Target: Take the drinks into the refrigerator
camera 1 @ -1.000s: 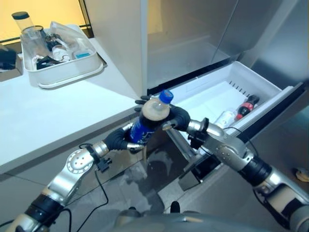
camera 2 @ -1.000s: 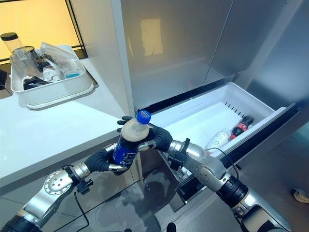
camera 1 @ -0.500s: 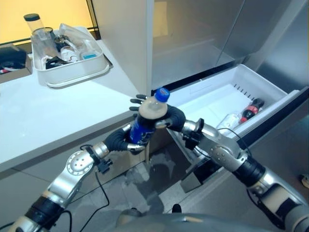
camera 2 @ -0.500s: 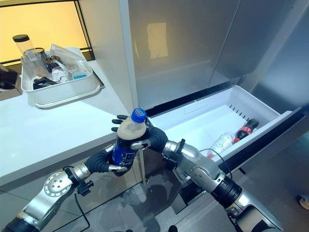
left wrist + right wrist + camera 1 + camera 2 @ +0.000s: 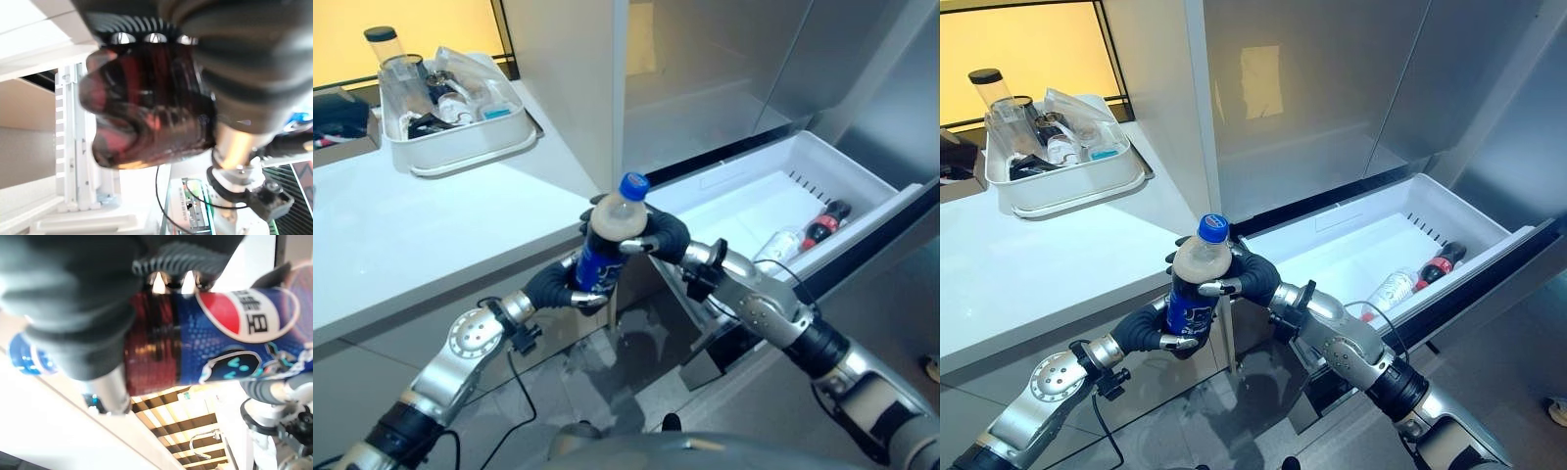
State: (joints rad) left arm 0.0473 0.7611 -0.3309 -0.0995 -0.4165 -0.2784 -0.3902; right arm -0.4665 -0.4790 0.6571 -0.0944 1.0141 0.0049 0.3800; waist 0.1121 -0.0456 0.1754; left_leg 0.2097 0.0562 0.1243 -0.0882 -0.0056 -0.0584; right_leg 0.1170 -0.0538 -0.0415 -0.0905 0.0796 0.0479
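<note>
Mid-handover, by the look of it: cola bottle (image 5: 1193, 292) upright in the air just off the front edge of the white counter (image 5: 401, 235), near its corner by the fridge, blue cap up. Left hand (image 5: 560, 284) curled round the lower labelled part, right hand (image 5: 1246, 278) curled round the upper part below the neck. Both wrist views confirm fingers wrapped on the bottle (image 5: 195, 342).

Target likely the open fridge drawer (image 5: 862, 191), pulled out to the right. Two bottles already lying in it near its right front corner: a clear one (image 5: 1391, 287) and a dark red-capped one (image 5: 1435, 262), touching or nearly so. Back and left of the drawer floor bare.

Doing it well, as judged:
- Confirm right grip firm before loosening left; round wet-looking plastic could slip.
- Release left fully, clear it down and away, no twisting the bottle.
- Swing right arm over the drawer's front wall, not through it.
- Lay bottle on its side on the bare floor, clear of the two lying there.
- Open fingers only once resting; a drop would roll it into the others.
</note>
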